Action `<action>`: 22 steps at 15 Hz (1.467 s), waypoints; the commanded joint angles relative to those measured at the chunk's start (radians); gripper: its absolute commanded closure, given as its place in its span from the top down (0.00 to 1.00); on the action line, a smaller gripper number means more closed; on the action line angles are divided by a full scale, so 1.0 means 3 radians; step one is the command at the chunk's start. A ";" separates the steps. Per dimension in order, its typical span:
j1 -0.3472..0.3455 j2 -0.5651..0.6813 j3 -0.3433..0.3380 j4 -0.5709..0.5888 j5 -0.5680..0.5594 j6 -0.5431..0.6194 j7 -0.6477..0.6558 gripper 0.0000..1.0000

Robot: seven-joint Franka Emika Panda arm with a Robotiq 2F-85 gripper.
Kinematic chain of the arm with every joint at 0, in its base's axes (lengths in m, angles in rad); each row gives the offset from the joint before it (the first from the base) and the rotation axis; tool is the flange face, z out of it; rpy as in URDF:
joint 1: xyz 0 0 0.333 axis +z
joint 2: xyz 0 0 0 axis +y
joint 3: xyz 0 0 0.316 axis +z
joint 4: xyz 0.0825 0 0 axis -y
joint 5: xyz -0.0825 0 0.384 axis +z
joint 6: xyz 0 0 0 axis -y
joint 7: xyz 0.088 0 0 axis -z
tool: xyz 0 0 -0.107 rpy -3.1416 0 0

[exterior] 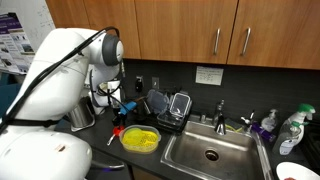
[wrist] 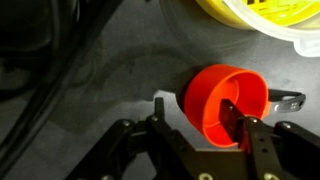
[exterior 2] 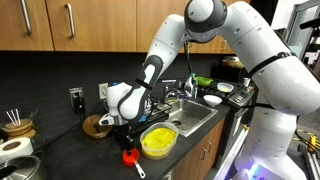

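Gripper (wrist: pixel 197 118) half open, fingers astride the wall of the red plastic cup (wrist: pixel 228 88), nothing clamped. It looks light, stiff and slick, so pinch the rim.

Cup (wrist: pixel 222 100) beside bowl (wrist: pixel 262 15), on counter (wrist: pixel 120 70)

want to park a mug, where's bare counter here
Bare dark counter lies beside the red cup, away from the yellow bowl. Crowded: the gripper is at the cup's rim, bowl close by; dish rack and bottles flank the sink.
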 commanded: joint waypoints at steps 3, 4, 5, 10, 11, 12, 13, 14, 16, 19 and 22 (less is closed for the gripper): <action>-0.0007 0.0030 0.0001 0.0034 0.0034 0.0015 -0.0139 0.12; -0.0011 0.0029 0.0004 0.0033 0.0038 0.0019 -0.0147 0.06; -0.0018 0.0029 0.0010 0.0032 0.0044 0.0019 -0.0161 0.01; -0.0020 0.0023 0.0014 0.0031 0.0051 0.0016 -0.0185 0.01; -0.0015 0.0016 0.0013 0.0026 0.0050 0.0019 -0.0182 0.01; -0.0004 0.0001 0.0008 0.0012 0.0047 0.0022 -0.0165 0.01; 0.0015 -0.0018 0.0001 -0.0001 0.0041 0.0024 -0.0137 0.01; 0.0041 -0.0047 -0.0005 -0.0023 0.0033 0.0030 -0.0099 0.01; 0.0084 -0.0097 -0.0005 -0.0065 0.0018 0.0070 -0.0051 0.01; 0.0135 -0.0147 0.0014 -0.0104 0.0014 0.0136 -0.0017 0.01; 0.0173 -0.0189 0.0027 -0.0142 0.0021 0.0204 0.0036 0.01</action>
